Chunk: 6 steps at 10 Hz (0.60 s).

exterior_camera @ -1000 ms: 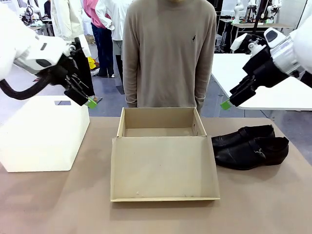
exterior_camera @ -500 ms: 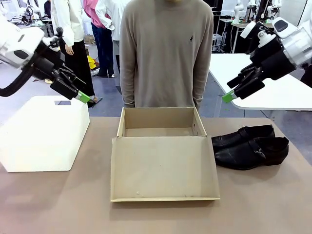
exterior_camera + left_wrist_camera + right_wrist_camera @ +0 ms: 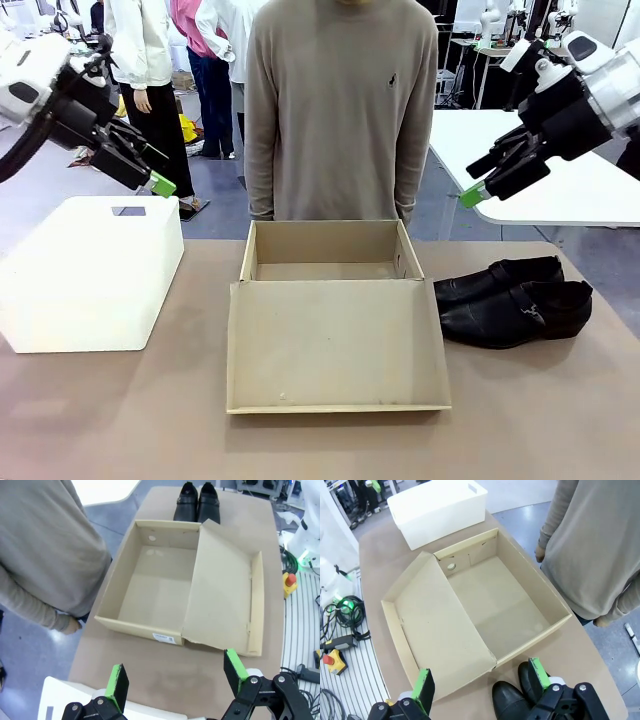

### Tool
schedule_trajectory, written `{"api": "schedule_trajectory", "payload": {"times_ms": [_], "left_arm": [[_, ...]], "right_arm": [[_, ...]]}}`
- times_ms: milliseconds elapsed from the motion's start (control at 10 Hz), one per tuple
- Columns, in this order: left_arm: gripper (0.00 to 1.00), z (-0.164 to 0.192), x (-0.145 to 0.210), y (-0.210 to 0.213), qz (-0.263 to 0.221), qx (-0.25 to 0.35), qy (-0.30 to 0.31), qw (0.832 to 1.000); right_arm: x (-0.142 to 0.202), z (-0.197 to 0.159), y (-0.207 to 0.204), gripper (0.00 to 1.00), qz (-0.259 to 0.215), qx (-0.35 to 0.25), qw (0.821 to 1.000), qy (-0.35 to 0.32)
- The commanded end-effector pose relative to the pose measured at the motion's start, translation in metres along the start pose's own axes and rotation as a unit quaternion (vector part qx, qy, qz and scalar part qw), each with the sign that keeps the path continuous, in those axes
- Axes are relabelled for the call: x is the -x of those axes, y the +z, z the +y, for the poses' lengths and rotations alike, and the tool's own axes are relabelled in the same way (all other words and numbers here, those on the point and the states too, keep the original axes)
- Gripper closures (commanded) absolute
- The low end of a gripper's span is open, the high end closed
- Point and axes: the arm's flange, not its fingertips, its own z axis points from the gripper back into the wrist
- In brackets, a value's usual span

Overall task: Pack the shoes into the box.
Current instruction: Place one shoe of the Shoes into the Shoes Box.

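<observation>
The box (image 3: 326,251) is a tan cardboard shoebox that stands open at the table's middle. Its lid flap (image 3: 335,345) lies flat toward me. The inside (image 3: 156,586) holds nothing. The shoes (image 3: 512,300), a glossy black pair, lie side by side on the table right of the box, also seen at shoes (image 3: 197,502) and shoes (image 3: 517,696). My left gripper (image 3: 155,180) hangs open in the air above the white bin, left of the box. My right gripper (image 3: 475,192) hangs open above and behind the shoes. Both sets of green pads (image 3: 117,685) (image 3: 539,672) stand wide apart with nothing between them.
A white plastic bin (image 3: 85,270) sits at the table's left. A person in a beige sweater (image 3: 340,110) stands right behind the box, arms down. A white table (image 3: 560,190) stands behind to the right. Bare brown tabletop (image 3: 540,410) lies in front.
Both arms have risen: the left gripper up and slightly to the left, the right gripper up. Box and shoes have not moved.
</observation>
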Motion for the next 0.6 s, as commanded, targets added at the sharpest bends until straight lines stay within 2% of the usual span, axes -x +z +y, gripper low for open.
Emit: {"api": "schedule_trajectory", "payload": {"times_ms": [0, 200, 400, 500], "left_arm": [[0.0, 0.001, -0.0069, 0.0036, -0.013, 0.009, -0.014, 1.0], [0.0, -0.0004, -0.0077, 0.0048, -0.014, 0.01, -0.016, 1.0], [0.0, 0.0054, -0.0101, 0.0044, -0.02, 0.003, 0.032, 0.999], [0.0, -0.0036, -0.0103, 0.0036, -0.003, 0.001, -0.004, 1.0]], "right_arm": [[-0.0025, -0.0044, 0.0009, 0.0, -0.012, -0.012, 1.0, 0.015], [-0.0029, -0.0041, 0.0004, 0.0, -0.013, -0.016, 1.0, 0.015], [-0.0008, 0.0019, 0.0007, 0.0, -0.003, -0.007, 1.0, 0.003], [-0.0008, 0.0019, 0.0007, 0.0, -0.003, -0.007, 1.0, 0.003]]}}
